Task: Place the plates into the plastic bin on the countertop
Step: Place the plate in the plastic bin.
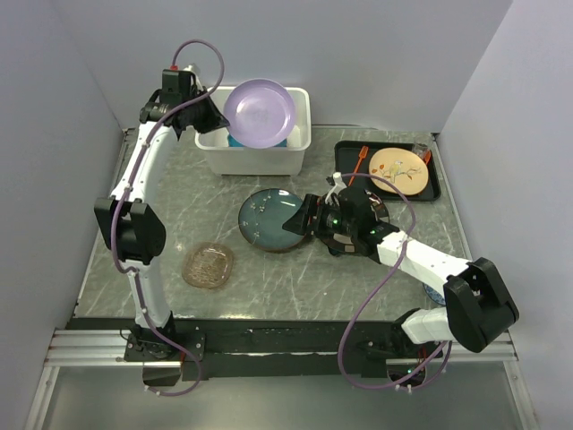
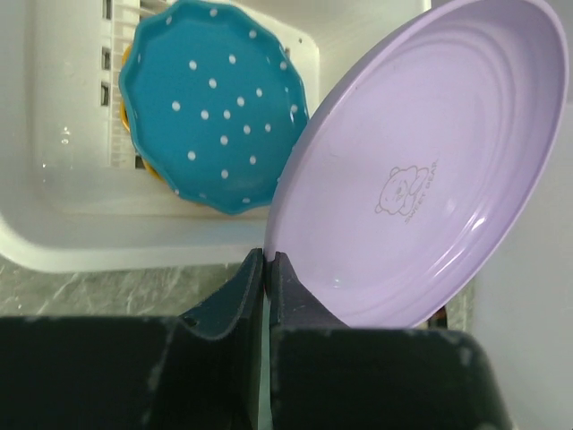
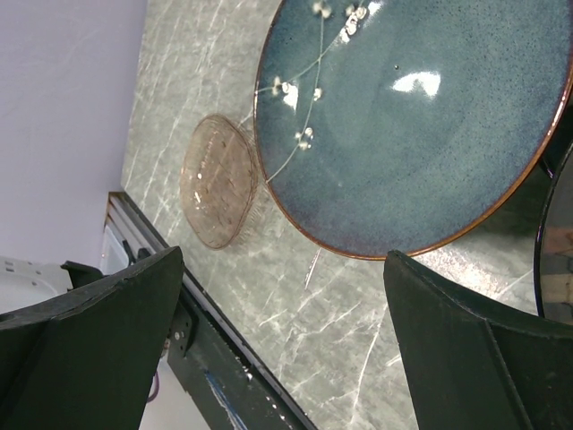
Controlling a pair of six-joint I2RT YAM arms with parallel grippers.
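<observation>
My left gripper is shut on the rim of a lavender plate and holds it tilted above the white plastic bin. In the left wrist view my left gripper pinches the lavender plate; a teal dotted plate lies in the bin on an orange one. A dark teal plate lies mid-table, with my open, empty right gripper at its right edge. It also shows in the right wrist view. An amber glass plate lies front left, also in the right wrist view.
A flat black tray at the back right holds a tan round plate and orange cutlery. A dark plate lies under my right arm. A blue object peeks out near my right arm's base. Walls enclose three sides.
</observation>
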